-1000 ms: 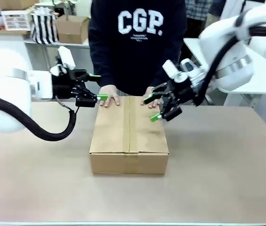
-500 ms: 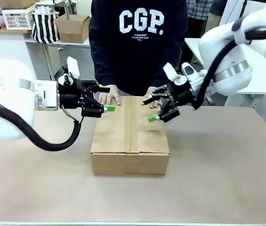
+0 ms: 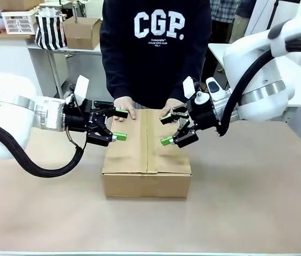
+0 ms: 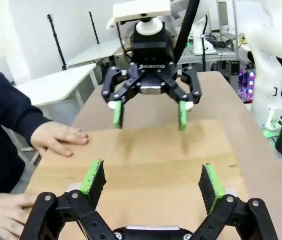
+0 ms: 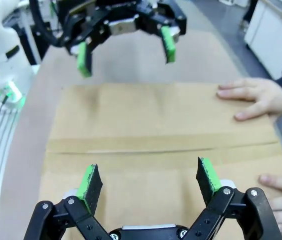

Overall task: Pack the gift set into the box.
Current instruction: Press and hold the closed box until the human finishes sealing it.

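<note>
From across the table, the box (image 3: 146, 154) sits at the middle of the tabletop (image 3: 257, 181). It is a wide, shallow brown cardboard carton with its top flaps folded down flat and meeting along a centre seam, which has a paler strip running its length. The person stands at its 12 o'clock side with both hands flat on the far edge of the lid, one hand (image 3: 124, 106) on each side of the seam and the other hand (image 3: 170, 108) just beside it. The left gripper (image 3: 120, 124) reaches in at about 10 o'clock from the box's centre, and the right gripper (image 3: 164, 131) at about 2 o'clock. They face one another across the seam, each with its green pads spread wide and nothing between them. The wrist cameras add what that view cannot give. Each looks between its own parted fingers straight across the lid at the opposite gripper, so the width of both gaps is plain, with bare cardboard showing in each. The right wrist view also shows the lid's smooth, unprinted surface and the seam crossing it from 9 to 3 o'clock. Behind the person, toward 11 o'clock in the front view, a striped bag (image 3: 50, 31) stands next to a small carton (image 3: 82, 32) on a shelf.
</note>
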`<control>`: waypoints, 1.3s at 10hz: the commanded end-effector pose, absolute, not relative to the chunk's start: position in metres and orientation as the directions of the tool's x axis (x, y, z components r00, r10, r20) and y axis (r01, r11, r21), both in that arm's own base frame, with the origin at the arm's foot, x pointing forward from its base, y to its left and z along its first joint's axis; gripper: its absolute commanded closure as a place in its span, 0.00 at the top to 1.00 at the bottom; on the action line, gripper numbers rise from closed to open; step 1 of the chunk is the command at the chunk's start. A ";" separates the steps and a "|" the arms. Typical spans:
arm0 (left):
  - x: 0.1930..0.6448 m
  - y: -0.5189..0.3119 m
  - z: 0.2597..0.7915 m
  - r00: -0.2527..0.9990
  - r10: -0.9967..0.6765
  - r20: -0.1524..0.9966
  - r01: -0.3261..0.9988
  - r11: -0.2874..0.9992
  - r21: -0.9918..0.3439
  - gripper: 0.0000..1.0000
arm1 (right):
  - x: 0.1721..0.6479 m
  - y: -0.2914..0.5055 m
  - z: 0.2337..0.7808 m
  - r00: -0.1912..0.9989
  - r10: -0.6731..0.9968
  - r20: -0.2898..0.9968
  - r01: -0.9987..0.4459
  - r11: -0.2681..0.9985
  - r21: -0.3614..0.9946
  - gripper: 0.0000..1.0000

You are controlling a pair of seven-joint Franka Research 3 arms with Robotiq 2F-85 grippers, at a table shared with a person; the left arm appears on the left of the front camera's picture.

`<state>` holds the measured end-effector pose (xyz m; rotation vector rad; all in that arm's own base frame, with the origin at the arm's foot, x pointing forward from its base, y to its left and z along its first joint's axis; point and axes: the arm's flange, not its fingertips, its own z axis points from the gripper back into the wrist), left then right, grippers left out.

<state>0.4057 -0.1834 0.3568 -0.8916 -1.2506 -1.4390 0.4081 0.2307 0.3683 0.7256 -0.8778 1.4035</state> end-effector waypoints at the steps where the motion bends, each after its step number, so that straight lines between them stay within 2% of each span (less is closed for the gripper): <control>1: 0.414 -0.179 0.337 -0.226 -0.219 0.949 0.969 0.046 0.241 1.00 | 0.415 0.216 0.358 0.041 0.481 0.876 -0.999 0.022 0.034 1.00; 3: 0.414 -0.180 0.319 -0.165 -0.228 0.960 0.982 0.048 0.180 1.00 | 0.425 0.200 0.350 0.060 0.479 0.876 -0.998 0.021 0.057 1.00; 6: 0.414 -0.180 0.313 -0.148 -0.259 0.954 0.986 0.041 0.164 1.00 | 0.442 0.194 0.331 0.113 0.481 0.869 -0.993 0.026 0.114 1.00; 7: 0.413 -0.180 0.311 -0.151 -0.291 0.945 0.986 0.021 0.164 1.00 | 0.450 0.193 0.320 0.157 0.515 0.843 -0.988 0.077 0.137 1.00; 10: 0.411 -0.179 0.302 -0.146 -0.319 0.936 0.987 0.021 0.162 1.00 | 0.458 0.195 0.310 0.148 0.524 0.839 -0.988 0.038 0.150 1.00; 11: 0.411 -0.179 0.298 -0.158 -0.375 0.914 0.984 0.014 0.176 1.00 | 0.462 0.193 0.308 0.149 0.564 0.812 -0.989 0.079 0.126 1.00; 12: 0.413 -0.178 0.297 -0.151 -0.412 0.899 0.981 0.046 0.186 1.00 | 0.453 0.197 0.316 0.134 0.488 0.863 -0.991 0.038 0.132 1.00; 13: 0.410 -0.180 0.305 -0.144 -0.321 0.936 0.987 0.027 0.161 1.00 | 0.453 0.197 0.316 0.134 0.488 0.863 -0.991 0.038 0.132 1.00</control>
